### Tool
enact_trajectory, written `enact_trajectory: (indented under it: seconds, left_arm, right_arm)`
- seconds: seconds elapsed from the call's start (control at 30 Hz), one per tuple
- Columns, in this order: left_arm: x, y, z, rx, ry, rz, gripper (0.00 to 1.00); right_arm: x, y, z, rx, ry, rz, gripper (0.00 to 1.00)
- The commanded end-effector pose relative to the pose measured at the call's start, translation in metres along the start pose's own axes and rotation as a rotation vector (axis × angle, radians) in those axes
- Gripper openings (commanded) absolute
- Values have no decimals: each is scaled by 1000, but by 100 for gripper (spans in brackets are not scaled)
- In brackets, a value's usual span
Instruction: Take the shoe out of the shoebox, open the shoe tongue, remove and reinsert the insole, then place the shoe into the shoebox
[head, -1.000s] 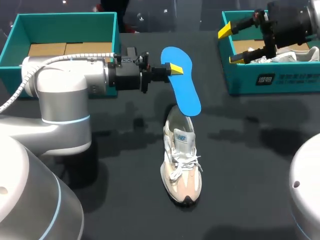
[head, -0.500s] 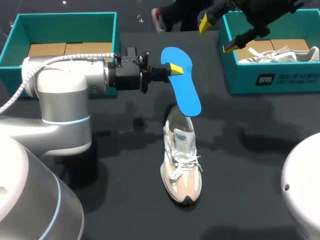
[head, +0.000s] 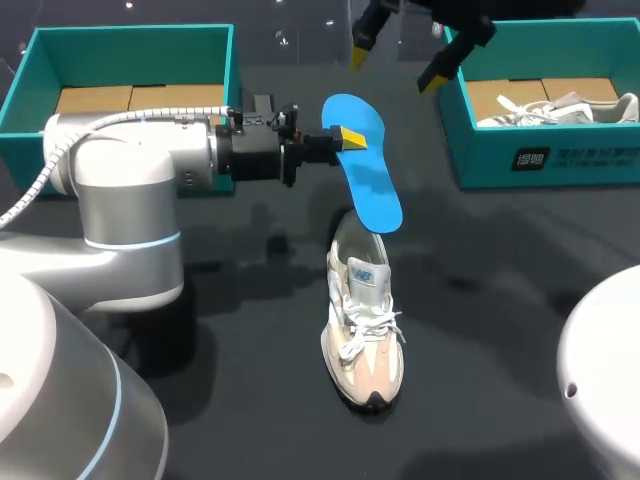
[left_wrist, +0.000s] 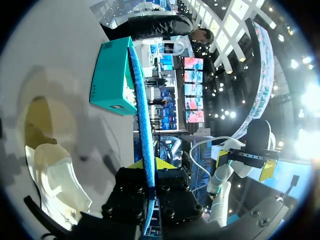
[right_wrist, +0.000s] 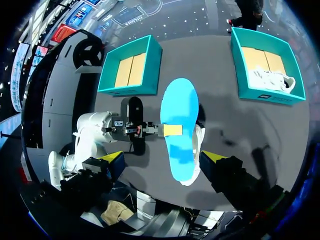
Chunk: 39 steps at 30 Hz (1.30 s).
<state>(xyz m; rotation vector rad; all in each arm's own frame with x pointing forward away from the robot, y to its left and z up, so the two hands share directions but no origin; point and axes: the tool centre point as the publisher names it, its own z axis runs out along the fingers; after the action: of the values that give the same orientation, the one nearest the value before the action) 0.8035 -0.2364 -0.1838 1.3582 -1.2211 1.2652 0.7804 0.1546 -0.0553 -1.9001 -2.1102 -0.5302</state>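
Midair, left jaws grip the insole (head: 370, 190) by its edge over the shoe (head: 365, 330); right jaws gape.

Dark matte table (head: 520, 300) w/ soft blotchy shadows across its top.

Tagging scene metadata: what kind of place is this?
Probably a tabletop robot test station for shoe handling: dark table, teal left shoebox and right shoebox, a sneaker, and the left gripper holding a blue insole.
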Motion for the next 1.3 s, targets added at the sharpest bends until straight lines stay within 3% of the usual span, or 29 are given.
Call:
enact_trajectory:
  seconds: [0.03,0.47,1.0,1.3]
  left_arm:
    - [0,0,2,1,-2,1,0]
    - [0,0,2,1,-2,1,0]
    - [0,0,2,1,-2,1,0]
    - [0,0,2,1,-2,1,0]
  right_arm:
    - [20,3,8,12,-360,-13,100]
    - [49,-1,24,17,-516,18,100]
    - [52,-3,27,2,-518,42,100]
    - [43,0,25,-3,-470,64,100]
